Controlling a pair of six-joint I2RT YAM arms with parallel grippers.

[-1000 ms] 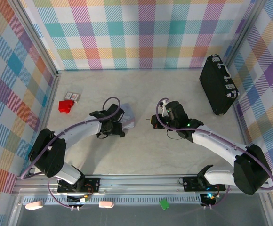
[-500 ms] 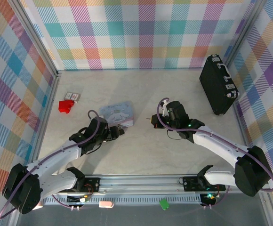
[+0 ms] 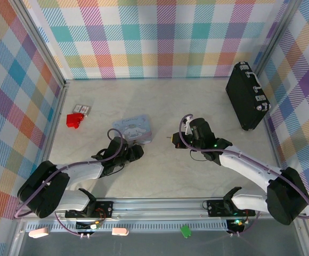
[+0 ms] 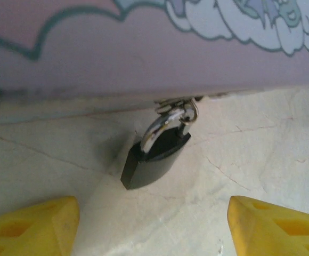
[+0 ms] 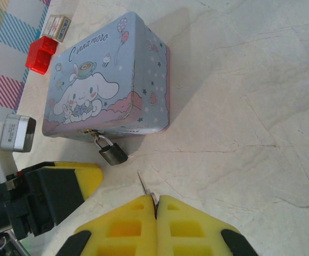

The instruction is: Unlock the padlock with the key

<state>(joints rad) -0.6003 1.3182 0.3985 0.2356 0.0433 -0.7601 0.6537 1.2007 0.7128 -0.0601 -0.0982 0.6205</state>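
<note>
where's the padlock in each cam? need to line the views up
Left wrist: padlock at picture centre, hooked to the clasp on the tin edge, beyond the open left gripper.
Right wrist: left of centre, just below the tin front edge.
Top external: too small to tell apart; look at the tin near edge, just beyond the left gripper.
Shared landmark: the pastel cartoon tin.
</note>
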